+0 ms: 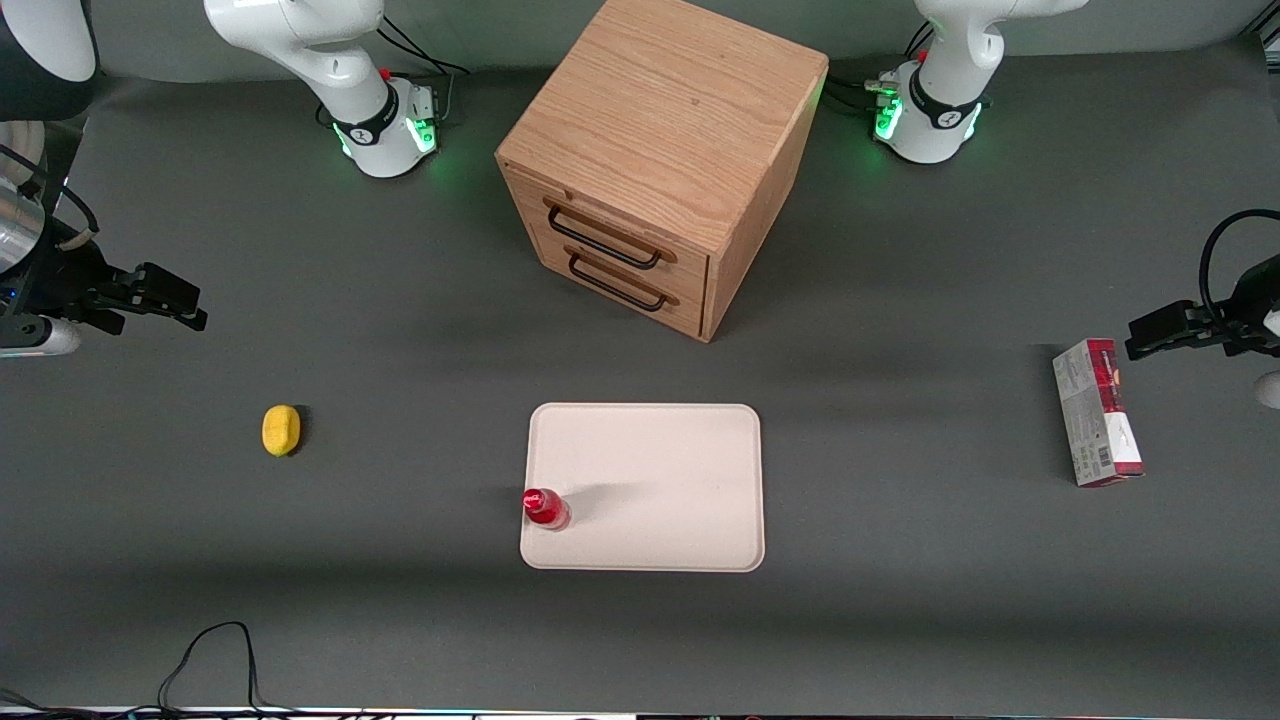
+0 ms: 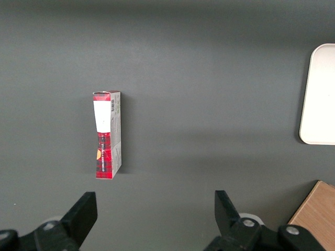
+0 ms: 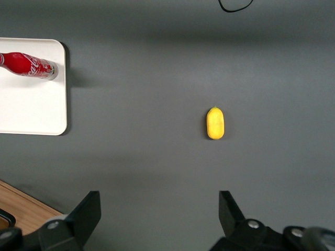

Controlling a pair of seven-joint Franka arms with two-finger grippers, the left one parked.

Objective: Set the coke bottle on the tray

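Coke bottle [image 1: 545,507] upright on tray [image 1: 660,480], at edge nearest working arm. Gripper [image 1: 165,297] well apart, above bare surface, jaws wide open, empty. Risk: bottle so near rim could topple off if tray nudged.

The slim red coke bottle with a red cap [image 3: 27,65] carries white script lettering along its side, legible as the Coca-Cola logo (only partly clear). The red-and-grey rectangular carton [image 2: 107,135] bears print and a barcode too small to read.
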